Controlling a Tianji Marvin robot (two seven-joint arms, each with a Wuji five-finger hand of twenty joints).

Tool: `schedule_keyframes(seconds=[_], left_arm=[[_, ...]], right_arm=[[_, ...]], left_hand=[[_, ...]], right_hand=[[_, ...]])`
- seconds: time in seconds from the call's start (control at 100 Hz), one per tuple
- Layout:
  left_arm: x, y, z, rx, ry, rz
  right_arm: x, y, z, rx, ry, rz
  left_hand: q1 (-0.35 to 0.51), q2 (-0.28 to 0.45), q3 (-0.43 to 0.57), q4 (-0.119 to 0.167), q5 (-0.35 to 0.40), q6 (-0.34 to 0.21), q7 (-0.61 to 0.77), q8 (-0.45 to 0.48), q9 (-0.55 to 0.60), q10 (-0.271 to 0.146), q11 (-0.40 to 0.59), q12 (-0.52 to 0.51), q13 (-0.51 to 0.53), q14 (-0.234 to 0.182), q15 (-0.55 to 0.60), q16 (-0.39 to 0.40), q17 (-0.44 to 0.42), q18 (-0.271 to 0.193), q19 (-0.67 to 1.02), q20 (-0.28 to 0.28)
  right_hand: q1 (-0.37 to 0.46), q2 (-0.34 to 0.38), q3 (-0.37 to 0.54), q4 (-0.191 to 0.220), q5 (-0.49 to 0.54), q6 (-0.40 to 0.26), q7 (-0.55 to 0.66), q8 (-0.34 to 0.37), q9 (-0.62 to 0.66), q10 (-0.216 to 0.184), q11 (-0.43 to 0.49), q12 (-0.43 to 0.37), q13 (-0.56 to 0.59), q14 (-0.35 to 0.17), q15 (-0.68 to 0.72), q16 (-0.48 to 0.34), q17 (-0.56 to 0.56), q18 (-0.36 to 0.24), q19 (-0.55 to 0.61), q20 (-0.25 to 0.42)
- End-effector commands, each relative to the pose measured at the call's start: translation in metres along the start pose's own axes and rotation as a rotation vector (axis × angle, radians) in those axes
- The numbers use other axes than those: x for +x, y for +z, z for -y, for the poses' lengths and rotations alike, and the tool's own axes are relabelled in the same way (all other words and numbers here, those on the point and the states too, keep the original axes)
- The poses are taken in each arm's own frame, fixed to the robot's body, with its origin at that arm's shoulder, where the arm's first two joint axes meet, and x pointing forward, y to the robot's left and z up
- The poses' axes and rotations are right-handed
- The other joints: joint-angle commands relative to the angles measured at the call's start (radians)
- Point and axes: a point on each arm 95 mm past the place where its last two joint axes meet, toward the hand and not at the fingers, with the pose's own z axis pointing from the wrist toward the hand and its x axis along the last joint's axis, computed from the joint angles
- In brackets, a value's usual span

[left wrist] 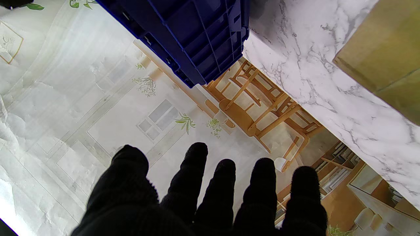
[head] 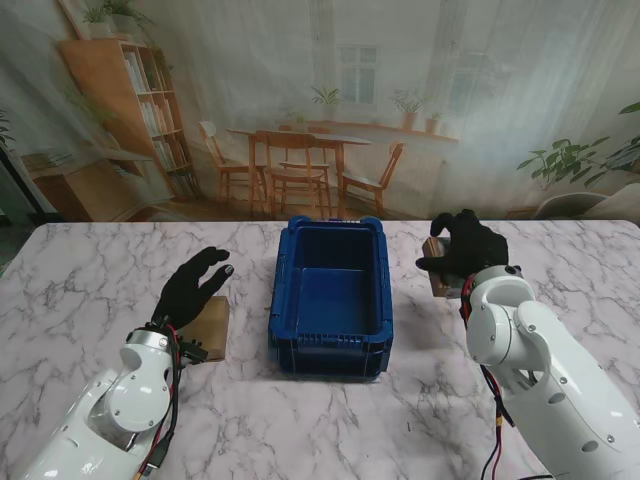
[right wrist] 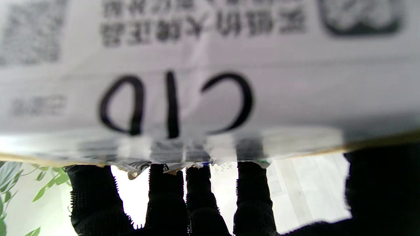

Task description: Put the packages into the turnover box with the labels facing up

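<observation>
- While your right hand (head: 468, 247) sits over the right package (head: 436, 268), its black-gloved fingers (right wrist: 167, 193) curl over the package edge; the hand is closed on that package, which is held up above the marble table (head: 80, 290) right of the blue turnover box (head: 331, 298), near its far right corner.
- From the right wrist view you see a white printed label (right wrist: 203, 72) filling most of the frame, with handwritten marks and blurred codes; the text is too blurred to read.
- Your left hand (head: 193, 282) holds nothing: fingers apart and extended, raised over the table left of the box.
- A second package (head: 207, 329), a plain brown carton, lies flat on the table just beside and partly under your left wrist, left of the box and apart from it. You see no label on its top face from the stand view.
- From the left wrist view you see the spread fingers (left wrist: 226, 186), the box's outer wall (left wrist: 193, 36) and a corner of the brown carton (left wrist: 384, 55).
- The turnover box stands centre table, nothing visible inside.
</observation>
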Motion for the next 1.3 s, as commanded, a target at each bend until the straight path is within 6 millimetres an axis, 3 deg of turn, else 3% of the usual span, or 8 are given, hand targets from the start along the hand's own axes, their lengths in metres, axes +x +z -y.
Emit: schedule_keyframes(seconds=[0.0, 0.41, 0.8, 1.04, 1.29], left_arm=[[0.001, 0.000, -0.002, -0.012, -0.007, -0.003], [0.000, 0.000, -0.002, -0.009, -0.010, -0.005], [0.002, -0.005, -0.002, -0.014, -0.015, -0.008], [0.002, -0.007, -0.002, -0.016, -0.014, -0.007], [0.003, -0.004, -0.003, -0.024, -0.011, -0.005]], right_arm=[[0.016, 0.003, -0.014, -0.026, 0.025, -0.025], [0.081, 0.015, -0.031, -0.009, 0.110, -0.100], [0.137, 0.037, -0.019, 0.041, 0.165, -0.108], [0.157, 0.047, -0.006, 0.072, 0.195, -0.097], [0.164, 0.050, 0.003, 0.081, 0.227, -0.068]], left_hand=[[0.020, 0.050, -0.025, -0.013, -0.008, -0.010, -0.008, -0.002, -0.008, -0.006, 0.006, 0.009, 0.016, -0.010, 0.021, 0.009, 0.004, -0.001, -0.020, 0.023], [0.022, 0.050, -0.024, -0.013, -0.007, -0.009, -0.008, -0.002, -0.009, -0.007, 0.006, 0.009, 0.016, -0.011, 0.021, 0.009, 0.004, -0.001, -0.020, 0.023], [0.021, 0.050, -0.024, -0.013, -0.008, -0.009, -0.009, -0.003, -0.010, -0.006, 0.006, 0.009, 0.015, -0.010, 0.020, 0.009, 0.003, 0.000, -0.021, 0.023], [0.020, 0.050, -0.025, -0.014, -0.008, -0.010, -0.009, -0.003, -0.011, -0.007, 0.005, 0.009, 0.016, -0.011, 0.020, 0.009, 0.004, -0.001, -0.021, 0.023], [0.021, 0.050, -0.025, -0.013, -0.009, -0.009, -0.009, -0.003, -0.010, -0.007, 0.006, 0.009, 0.015, -0.011, 0.020, 0.009, 0.003, -0.001, -0.021, 0.023]], right_hand=[[0.212, 0.093, 0.177, -0.004, 0.023, -0.006, -0.007, -0.018, 0.004, 0.010, 0.011, -0.004, 0.096, -0.011, 0.232, 0.047, 0.101, -0.274, 0.304, 0.067], [0.212, 0.132, 0.146, -0.002, 0.036, -0.001, -0.013, -0.021, 0.014, 0.011, 0.013, 0.001, 0.113, -0.004, 0.236, 0.050, 0.114, -0.276, 0.315, 0.069], [0.210, 0.175, 0.107, -0.001, 0.036, 0.010, -0.020, -0.018, 0.014, 0.017, 0.015, 0.005, 0.116, 0.002, 0.235, 0.047, 0.115, -0.274, 0.318, 0.070], [0.205, 0.187, 0.092, -0.001, 0.026, 0.014, -0.022, -0.014, 0.005, 0.019, 0.017, 0.005, 0.111, 0.004, 0.236, 0.046, 0.113, -0.273, 0.316, 0.069], [0.204, 0.199, 0.077, -0.003, 0.020, 0.020, -0.023, -0.012, -0.004, 0.026, 0.017, 0.003, 0.105, 0.012, 0.236, 0.042, 0.106, -0.267, 0.305, 0.064]])
